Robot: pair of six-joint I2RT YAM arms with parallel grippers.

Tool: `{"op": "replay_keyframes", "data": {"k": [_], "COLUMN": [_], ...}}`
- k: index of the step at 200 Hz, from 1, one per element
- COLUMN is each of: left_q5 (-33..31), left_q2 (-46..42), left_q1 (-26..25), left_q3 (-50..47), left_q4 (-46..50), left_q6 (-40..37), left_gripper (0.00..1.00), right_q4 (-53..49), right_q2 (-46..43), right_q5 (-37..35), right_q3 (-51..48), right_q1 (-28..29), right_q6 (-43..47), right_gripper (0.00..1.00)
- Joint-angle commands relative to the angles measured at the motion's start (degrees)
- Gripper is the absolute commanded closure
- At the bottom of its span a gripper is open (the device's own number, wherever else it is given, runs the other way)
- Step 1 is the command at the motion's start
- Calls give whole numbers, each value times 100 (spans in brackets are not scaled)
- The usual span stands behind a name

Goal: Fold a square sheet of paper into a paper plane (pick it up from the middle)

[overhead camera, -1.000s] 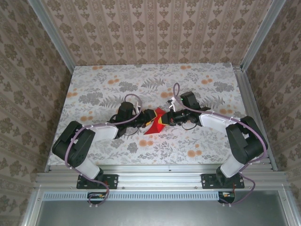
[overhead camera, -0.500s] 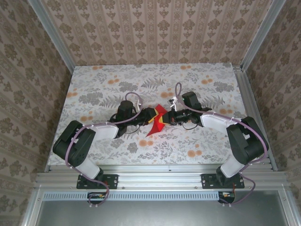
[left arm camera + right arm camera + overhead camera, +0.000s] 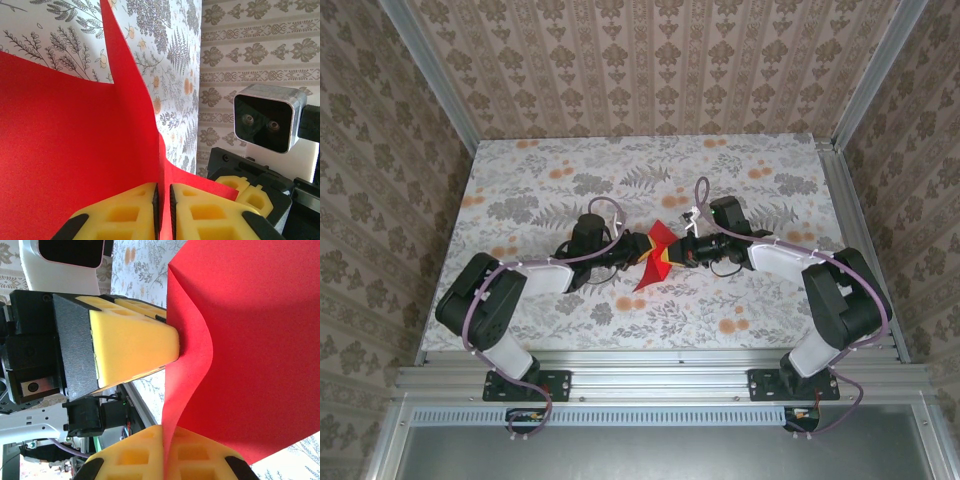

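The square sheet of paper (image 3: 658, 250) is red, creased and bent, and hangs above the middle of the table between both grippers. My left gripper (image 3: 640, 256) comes in from the left. In the left wrist view its yellow pads (image 3: 135, 205) stand nearly closed with a narrow slit (image 3: 163, 189), and a fold of the red sheet (image 3: 65, 140) runs through that slit. My right gripper (image 3: 674, 252) comes in from the right, shut on the sheet's edge (image 3: 164, 432). The red sheet (image 3: 250, 340) curves up from there, and a left finger (image 3: 135, 337) presses against it.
The floral table (image 3: 770, 160) spreads around the arms, walled by patterned panels (image 3: 650, 60) at the back and sides. An aluminium rail (image 3: 650, 380) runs along the near edge. The right wrist's camera housing (image 3: 267, 122) sits close behind the sheet.
My left gripper's jaws are closing down onto the fold of the red sheet. Both grippers and the sheet have drifted slightly right.
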State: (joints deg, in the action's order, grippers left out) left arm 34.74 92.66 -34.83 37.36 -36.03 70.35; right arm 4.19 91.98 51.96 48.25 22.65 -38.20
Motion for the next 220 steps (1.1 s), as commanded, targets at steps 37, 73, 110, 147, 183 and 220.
{"op": "replay_keyframes", "data": {"k": [37, 73, 110, 147, 183, 220], "left_q5": [24, 7, -28, -92, -134, -167], "left_q2": [61, 100, 120, 104, 115, 137], "left_q1": [10, 36, 54, 55, 55, 47], "left_q3": [175, 158, 148, 183, 223, 271], "left_q4": [-52, -82, -175, -219, -318, -315], "left_q6": [-70, -55, 36, 105, 211, 226], "left_gripper": [92, 94, 94, 94, 94, 94], "right_q4": [113, 73, -50, 425, 1123, 1933], "right_q2": [-203, -273, -519, -782, -911, -829], "right_q5": [147, 88, -127, -421, -613, -649], "right_q3": [-114, -208, -463, -871, -1212, -1448], "right_q1": [-51, -55, -135, -147, -137, -36], "right_q6": [-74, -74, -112, -798, -1733, -2634], "right_gripper": [89, 77, 61, 44, 34, 30]}}
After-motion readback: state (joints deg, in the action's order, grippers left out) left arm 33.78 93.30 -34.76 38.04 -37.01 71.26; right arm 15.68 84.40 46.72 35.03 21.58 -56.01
